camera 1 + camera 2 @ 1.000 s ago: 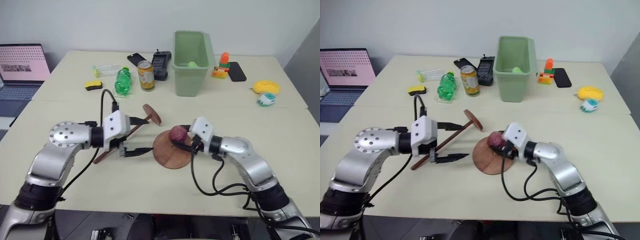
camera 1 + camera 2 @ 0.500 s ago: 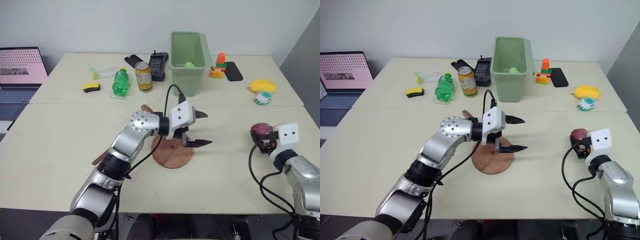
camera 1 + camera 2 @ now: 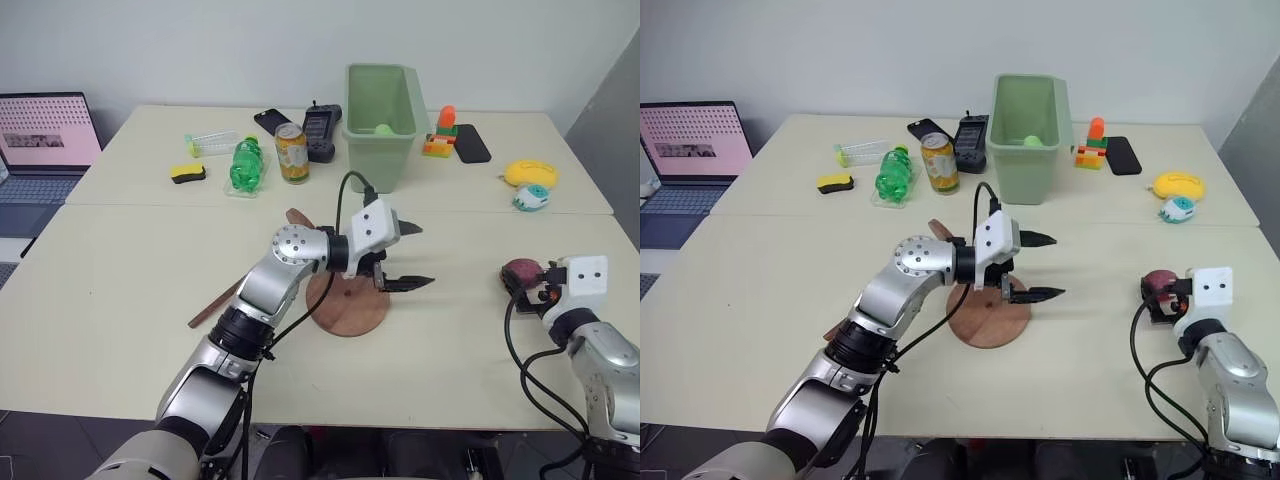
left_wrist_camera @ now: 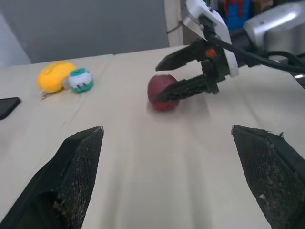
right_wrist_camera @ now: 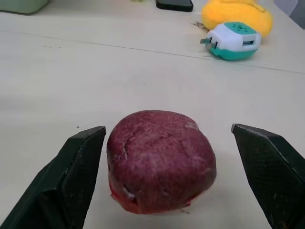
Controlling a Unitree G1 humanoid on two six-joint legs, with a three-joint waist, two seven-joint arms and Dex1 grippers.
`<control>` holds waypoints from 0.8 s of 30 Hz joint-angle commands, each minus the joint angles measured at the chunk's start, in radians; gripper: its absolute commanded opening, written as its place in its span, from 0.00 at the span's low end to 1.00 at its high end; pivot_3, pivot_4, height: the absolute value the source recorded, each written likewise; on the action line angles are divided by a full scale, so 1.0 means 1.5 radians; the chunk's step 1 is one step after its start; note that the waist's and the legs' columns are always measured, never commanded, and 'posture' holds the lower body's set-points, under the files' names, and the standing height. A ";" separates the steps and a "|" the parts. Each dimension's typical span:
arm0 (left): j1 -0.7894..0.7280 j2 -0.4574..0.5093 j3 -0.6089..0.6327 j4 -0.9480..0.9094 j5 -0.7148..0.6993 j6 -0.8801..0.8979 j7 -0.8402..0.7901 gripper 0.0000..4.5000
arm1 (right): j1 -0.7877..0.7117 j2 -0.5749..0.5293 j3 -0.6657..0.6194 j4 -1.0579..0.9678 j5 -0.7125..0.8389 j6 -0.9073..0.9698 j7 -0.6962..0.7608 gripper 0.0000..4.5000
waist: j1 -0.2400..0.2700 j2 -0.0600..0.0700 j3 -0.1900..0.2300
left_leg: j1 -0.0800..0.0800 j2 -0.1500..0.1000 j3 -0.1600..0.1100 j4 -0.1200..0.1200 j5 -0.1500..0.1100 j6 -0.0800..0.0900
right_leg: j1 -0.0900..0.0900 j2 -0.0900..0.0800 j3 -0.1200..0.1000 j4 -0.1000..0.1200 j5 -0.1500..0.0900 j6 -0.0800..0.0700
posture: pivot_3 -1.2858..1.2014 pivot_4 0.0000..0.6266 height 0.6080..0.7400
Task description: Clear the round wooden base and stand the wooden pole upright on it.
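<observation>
The round wooden base (image 3: 352,312) lies flat at mid-table with nothing on it. My left gripper (image 3: 416,256) hovers over its right side, open and empty, pointing right. The wooden pole (image 3: 215,307) lies on the table behind my left arm, its end disc (image 3: 297,217) peeking out above the arm. A dark red round fruit (image 5: 162,167) rests on the table at the right. My right gripper (image 5: 167,128) stands open around the fruit, a finger (image 5: 81,176) on each side and a gap between. In the left wrist view the fruit (image 4: 162,93) sits between the right gripper's (image 4: 159,81) fingers.
A green bin (image 3: 380,110), a can (image 3: 291,150), a green bottle (image 3: 245,165) and phones stand along the back. A yellow object (image 3: 528,173) and a teal-white plug adapter lie at the back right. A laptop (image 3: 45,135) sits at far left.
My right gripper carried the fruit off the base to the right, set it down and opened. My left arm swung right, from beside the pole to above the base.
</observation>
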 commanded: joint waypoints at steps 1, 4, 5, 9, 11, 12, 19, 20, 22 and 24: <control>-0.018 0.038 0.055 -0.059 -0.012 0.027 0.024 1.00 | -0.008 -0.034 -0.024 -0.072 0.013 -0.032 0.021 0.99 | 0.000 0.000 0.000 | 0.000 0.000 0.000 0.000 0.000 0.000 | 0.000 0.000 0.000 0.000 0.000 0.000 | 0.52 0.24 1.00; -0.043 0.095 0.122 -0.089 -0.038 0.105 0.047 1.00 | -0.016 -0.075 -0.013 -0.139 0.052 -0.019 0.079 0.99 | -0.003 0.001 0.000 | 0.000 0.000 0.000 0.000 0.000 0.000 | 0.000 0.000 0.000 0.000 0.000 0.000 | 0.52 0.24 1.00; -0.046 0.122 0.138 -0.096 -0.042 0.122 0.044 1.00 | -0.018 -0.087 -0.006 -0.163 0.070 -0.010 0.100 0.99 | -0.004 0.001 0.000 | 0.000 0.000 0.000 0.000 0.000 0.000 | 0.000 0.000 0.000 0.000 0.000 0.000 | 0.52 0.24 1.00; -0.040 0.253 0.176 -0.095 -0.032 0.165 0.009 1.00 | -0.020 -0.148 0.039 -0.255 0.138 0.014 0.192 0.99 | -0.005 0.001 0.000 | 0.000 0.001 -0.001 -0.001 0.000 0.000 | 0.000 0.001 -0.001 0.000 0.000 0.000 | 0.52 0.24 1.00; -0.034 0.309 0.182 -0.081 -0.032 0.189 -0.014 1.00 | -0.028 -0.165 0.063 -0.286 0.173 0.041 0.215 0.99 | -0.002 0.001 0.000 | 0.000 0.001 -0.001 -0.001 0.000 0.000 | 0.000 0.001 -0.001 -0.001 0.000 0.000 | 0.52 0.24 1.00; -0.029 0.345 0.177 -0.072 -0.024 0.200 -0.028 1.00 | -0.035 -0.174 0.078 -0.300 0.194 0.057 0.227 0.99 | -0.002 0.001 0.001 | 0.000 0.001 -0.001 0.000 0.000 0.000 | 0.000 0.001 -0.001 -0.001 0.000 0.000 | 0.52 0.24 1.00; -0.013 0.455 0.085 -0.020 0.019 0.269 -0.101 1.00 | -0.069 -0.210 0.182 -0.328 0.250 0.112 0.291 0.99 | 0.006 0.000 0.001 | 0.000 0.000 -0.002 0.000 0.000 0.000 | 0.001 0.000 -0.003 -0.001 0.000 0.000 | 0.52 0.24 1.00; -0.018 0.456 0.076 -0.012 0.027 0.271 -0.104 1.00 | -0.072 -0.209 0.191 -0.329 0.251 0.113 0.293 0.99 | 0.006 -0.001 0.001 | -0.001 -0.001 -0.003 0.001 0.000 0.000 | 0.001 -0.001 -0.003 -0.002 0.000 0.000 | 0.52 0.24 1.00; -0.040 0.448 0.050 0.013 0.043 0.291 -0.108 1.00 | -0.068 -0.207 0.208 -0.328 0.249 0.108 0.302 0.99 | 0.005 -0.001 0.002 | -0.001 -0.001 -0.003 0.001 0.000 0.000 | 0.001 -0.001 -0.003 -0.002 0.000 0.000 | 0.52 0.24 1.00; -0.057 0.439 0.025 0.029 0.053 0.302 -0.117 1.00 | -0.059 -0.209 0.220 -0.328 0.245 0.101 0.314 0.99 | 0.004 -0.001 0.002 | -0.001 -0.001 -0.003 0.001 0.000 0.000 | 0.001 0.000 -0.003 -0.002 0.000 0.000 | 0.52 0.24 1.00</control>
